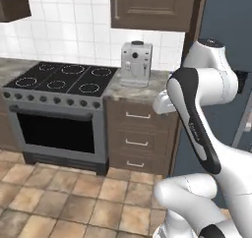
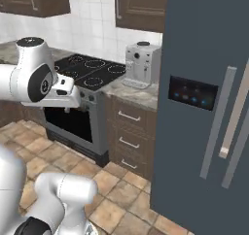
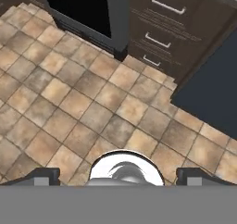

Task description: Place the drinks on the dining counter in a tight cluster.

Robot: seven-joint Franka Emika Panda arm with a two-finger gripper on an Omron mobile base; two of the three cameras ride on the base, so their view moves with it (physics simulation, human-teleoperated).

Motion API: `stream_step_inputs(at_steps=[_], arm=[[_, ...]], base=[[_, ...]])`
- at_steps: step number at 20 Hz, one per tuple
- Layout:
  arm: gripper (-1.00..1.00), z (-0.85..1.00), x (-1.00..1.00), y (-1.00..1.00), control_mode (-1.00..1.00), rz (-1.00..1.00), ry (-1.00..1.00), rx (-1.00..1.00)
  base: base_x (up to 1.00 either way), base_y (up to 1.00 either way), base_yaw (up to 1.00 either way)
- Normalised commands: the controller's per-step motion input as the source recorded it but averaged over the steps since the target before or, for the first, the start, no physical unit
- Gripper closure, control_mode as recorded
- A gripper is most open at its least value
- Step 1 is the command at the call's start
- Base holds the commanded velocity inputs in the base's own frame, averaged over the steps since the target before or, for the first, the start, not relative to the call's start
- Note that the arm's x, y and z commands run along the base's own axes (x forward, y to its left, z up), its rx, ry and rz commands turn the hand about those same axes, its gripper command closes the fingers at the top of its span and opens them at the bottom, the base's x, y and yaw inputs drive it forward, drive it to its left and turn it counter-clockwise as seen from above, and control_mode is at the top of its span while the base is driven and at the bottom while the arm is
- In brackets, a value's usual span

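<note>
The drinks and the dining counter are out of view. My gripper [image 3: 118, 176] hangs from the folded arm and points down at the tiled floor [image 3: 69, 102]. Its two dark fingertips [image 3: 46, 176] stand wide apart with nothing between them, so it is open. In the right base view the white hand [image 2: 63, 91] hovers in front of the stove at about counter height.
A black stove [image 1: 61, 79] with an oven below stands ahead on the left. To its right is a small marbled countertop [image 1: 152, 87] with a silver coffee machine [image 1: 136, 64] over brown drawers [image 1: 138, 138]. A tall dark-blue fridge [image 2: 204, 108] fills the right side.
</note>
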Motion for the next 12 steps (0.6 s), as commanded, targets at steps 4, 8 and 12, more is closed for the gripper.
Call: stream_step_inputs(at_steps=[4,8,12], arm=[[-1.0,0.0,0.0,0.0,1.0,0.0,0.0,0.0],[-1.0,0.0,0.0,0.0,1.0,0.0,0.0,0.0],[-1.0,0.0,0.0,0.0,1.0,0.0,0.0,0.0]], base=[[0.73,0.52,-0.78],[0.96,0.72,-0.57],[0.58,0.76,-0.57]])
